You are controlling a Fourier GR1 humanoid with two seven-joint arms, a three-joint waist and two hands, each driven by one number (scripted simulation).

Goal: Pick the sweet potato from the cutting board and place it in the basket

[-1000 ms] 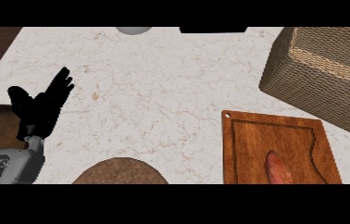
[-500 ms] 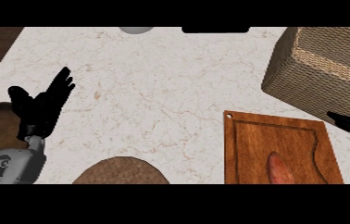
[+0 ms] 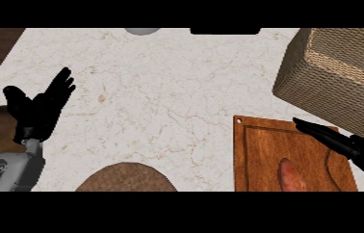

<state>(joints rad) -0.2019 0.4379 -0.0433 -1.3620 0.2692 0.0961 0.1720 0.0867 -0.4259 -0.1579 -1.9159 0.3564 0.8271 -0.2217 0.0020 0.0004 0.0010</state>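
Our right robot hand (image 3: 334,141) over the cutting board (image 3: 274,150)
Its fingers are straight, holding nothing; our left robot hand (image 3: 39,109) rests open at the left.

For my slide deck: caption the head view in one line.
Right hand reaches over the cutting board toward the sweet potato, basket beyond; left hand rests open.

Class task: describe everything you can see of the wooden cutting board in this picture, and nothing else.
The reddish-brown wooden cutting board lies flat on the marble counter at lower right, cut off by the view's edge. It has a groove inside its rim and a small hole at its far left corner. The reddish sweet potato lies on it. The right hand, fingers straight, reaches over its far right corner.
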